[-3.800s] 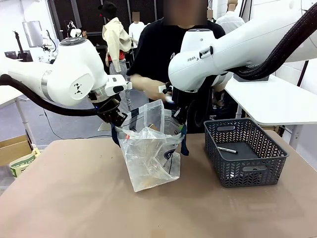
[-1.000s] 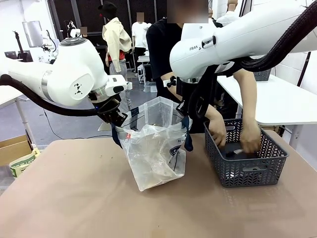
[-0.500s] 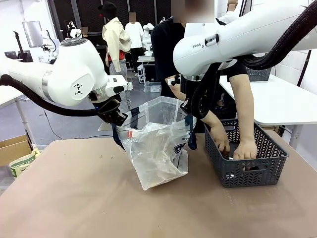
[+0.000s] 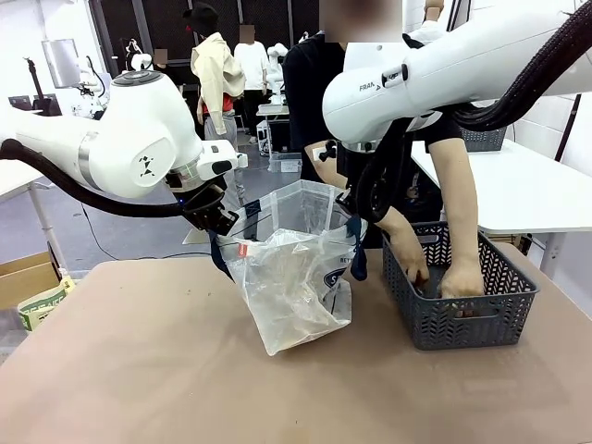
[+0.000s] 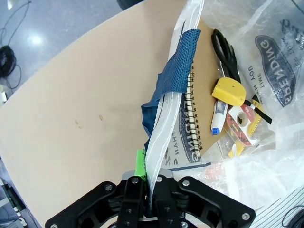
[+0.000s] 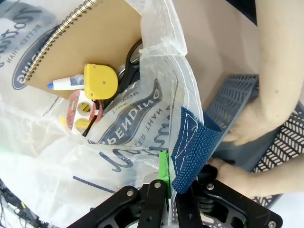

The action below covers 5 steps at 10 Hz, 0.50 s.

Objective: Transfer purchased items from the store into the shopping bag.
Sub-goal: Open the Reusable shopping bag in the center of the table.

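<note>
bright even indoor light, soft shadows on the tabletop (image 4: 139, 361), glare on the crinkly shopping bag (image 4: 291, 287), wrist views curved at edges, mostly sharp

The crinkly, translucent shopping bag (image 4: 296, 287) stands upright and open, its navy handles (image 5: 178, 61) pulled apart. Inside lie a brown spiral notebook (image 5: 203, 78), black scissors (image 5: 226, 53), a yellow case (image 5: 228, 90), a blue-tipped white tube (image 5: 217, 118) and a red tape roll (image 5: 241, 126).

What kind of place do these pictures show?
Probably a robotics lab staged as a shop checkout: two white arms hold the shopping bag open, a person reaches into the basket, a work table stands behind.
</note>
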{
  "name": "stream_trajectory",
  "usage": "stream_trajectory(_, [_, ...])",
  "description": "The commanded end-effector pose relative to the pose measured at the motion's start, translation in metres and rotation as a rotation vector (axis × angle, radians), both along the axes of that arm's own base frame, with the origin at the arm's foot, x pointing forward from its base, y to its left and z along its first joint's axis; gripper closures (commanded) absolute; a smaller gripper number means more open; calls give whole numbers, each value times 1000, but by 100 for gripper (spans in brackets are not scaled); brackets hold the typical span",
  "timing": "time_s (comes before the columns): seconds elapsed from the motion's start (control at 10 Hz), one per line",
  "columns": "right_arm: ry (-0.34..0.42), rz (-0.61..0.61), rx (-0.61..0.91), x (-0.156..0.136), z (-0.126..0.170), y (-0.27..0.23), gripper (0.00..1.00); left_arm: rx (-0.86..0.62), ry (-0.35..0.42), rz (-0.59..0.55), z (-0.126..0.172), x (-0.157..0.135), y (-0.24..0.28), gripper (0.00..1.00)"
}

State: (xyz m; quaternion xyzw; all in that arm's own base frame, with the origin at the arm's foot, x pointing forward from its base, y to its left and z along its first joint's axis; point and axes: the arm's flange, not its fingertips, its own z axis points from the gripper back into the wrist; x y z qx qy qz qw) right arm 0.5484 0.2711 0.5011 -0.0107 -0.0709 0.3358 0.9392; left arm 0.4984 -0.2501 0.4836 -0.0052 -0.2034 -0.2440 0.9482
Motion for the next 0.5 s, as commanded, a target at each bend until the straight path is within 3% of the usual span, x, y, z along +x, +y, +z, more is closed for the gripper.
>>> stream_trajectory(0.0, [-1,-2,0,0,0,-1,100,3,-6,-2,2,0,1,100])
stream_trajectory(0.4, [-1,-2,0,0,0,-1,100,3,-6,-2,2,0,1,100])
